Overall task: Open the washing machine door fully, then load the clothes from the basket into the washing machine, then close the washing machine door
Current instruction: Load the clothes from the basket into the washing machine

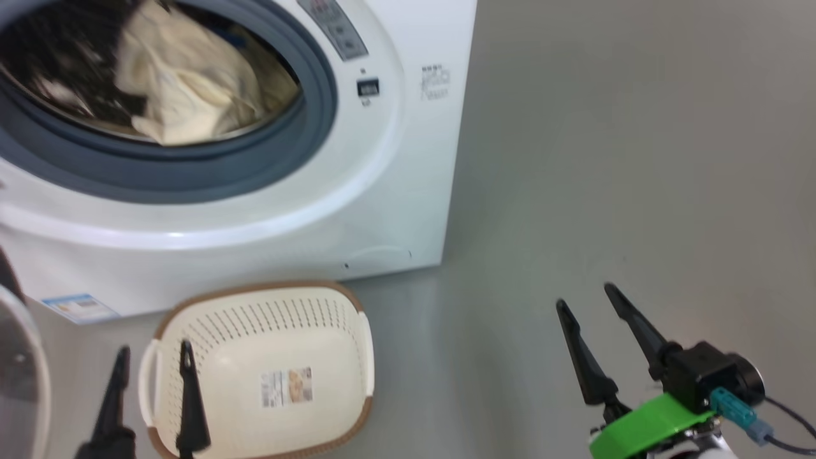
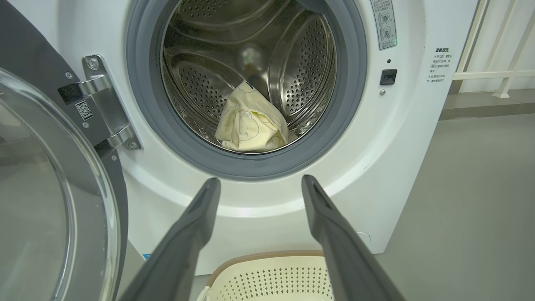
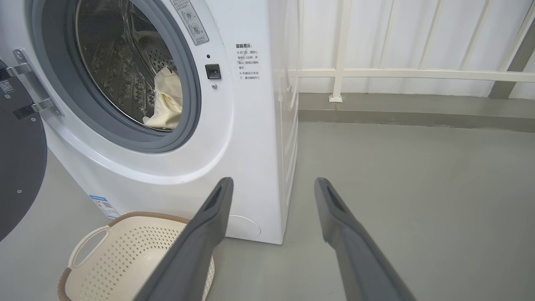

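Clothes (image 2: 253, 125): heaped low in drum (image 2: 292, 62), toward the near lip; loading judged done.
Basket (image 1: 255, 319): empty, on floor (image 1: 605, 159) just in front of washer (image 1: 395, 191), label showing on its bottom.
Door (image 2: 25, 46): swung wide to the left on hinge (image 2: 104, 104), glass bowl (image 2: 42, 200) turned toward the left arm; closing judged the one step left.
Left gripper (image 1: 154, 347): fingers spread, nothing between them, hovering over the basket's left side, door just to its left.
Right gripper (image 1: 584, 294): likewise spread and empty, over bare floor well right of the washer.
Risk, cloth: heap close to gasket (image 2: 250, 167); could be pinched by the bowl unless pushed deeper, keeping latch (image 2: 388, 76) from catching.
Risk, basket: near the door's low sweep; may be nudged, or may block the left arm if reaching from below.
Risk, contact: smooth curved glass likely to let a fingertip slide off; dark rim judged the safer place to push.
Risk, hinge: finger trapped in the closing gap if contact made too near the hinge.
Edges: door rim at far left, washer's right corner in the middle, railing (image 3: 397, 73) far off on the right.
Open room: wide bare floor to the right; tight on the left, between door, basket and washer front.
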{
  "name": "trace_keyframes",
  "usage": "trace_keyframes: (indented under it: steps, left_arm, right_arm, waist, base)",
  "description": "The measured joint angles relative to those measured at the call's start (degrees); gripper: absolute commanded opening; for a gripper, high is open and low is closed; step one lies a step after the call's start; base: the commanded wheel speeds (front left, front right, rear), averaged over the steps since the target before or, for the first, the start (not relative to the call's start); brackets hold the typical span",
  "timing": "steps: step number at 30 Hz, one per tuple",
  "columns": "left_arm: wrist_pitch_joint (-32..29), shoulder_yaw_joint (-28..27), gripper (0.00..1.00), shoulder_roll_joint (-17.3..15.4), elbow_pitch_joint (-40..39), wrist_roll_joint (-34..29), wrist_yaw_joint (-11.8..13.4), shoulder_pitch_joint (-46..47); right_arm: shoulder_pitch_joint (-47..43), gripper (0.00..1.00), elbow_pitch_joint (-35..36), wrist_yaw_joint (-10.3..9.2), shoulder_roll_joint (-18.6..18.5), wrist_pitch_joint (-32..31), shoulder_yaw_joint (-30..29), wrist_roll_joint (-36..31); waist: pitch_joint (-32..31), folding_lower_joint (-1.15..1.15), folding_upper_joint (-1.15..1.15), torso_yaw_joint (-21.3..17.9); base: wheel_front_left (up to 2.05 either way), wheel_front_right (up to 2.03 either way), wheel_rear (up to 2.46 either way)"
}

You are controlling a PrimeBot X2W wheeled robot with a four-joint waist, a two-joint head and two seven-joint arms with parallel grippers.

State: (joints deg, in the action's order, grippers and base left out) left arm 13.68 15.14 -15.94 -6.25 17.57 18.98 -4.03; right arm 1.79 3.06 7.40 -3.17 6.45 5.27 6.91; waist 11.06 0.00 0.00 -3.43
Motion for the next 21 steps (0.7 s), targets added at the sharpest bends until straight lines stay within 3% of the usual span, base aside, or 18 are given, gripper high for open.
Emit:
trace_keyframes:
  steps: [12, 21]
  left_arm:
    - [-1.05, 2.31, 1.0, 0.18, 0.11, 0.27, -0.01, -6.07]
    - [-1.34, 3.31, 1.0, 0.18, -0.01, 0.27, -0.01, -6.47]
  right_arm:
    - [-6.97, 1.0, 3.08, 0.0, 0.27, -3.45, -1.02, -0.87]
    - [-9.09, 1.0, 4.64, 0.0, 0.45, -4.13, -1.34, -0.86]
  waist:
    - [-9.4, 0.0, 0.0, 2.0]
    - [-12.18, 0.0, 0.0, 2.66]
  base:
    - [0.0, 0.0, 0.0]
    - [0.0, 0.0, 0.0]
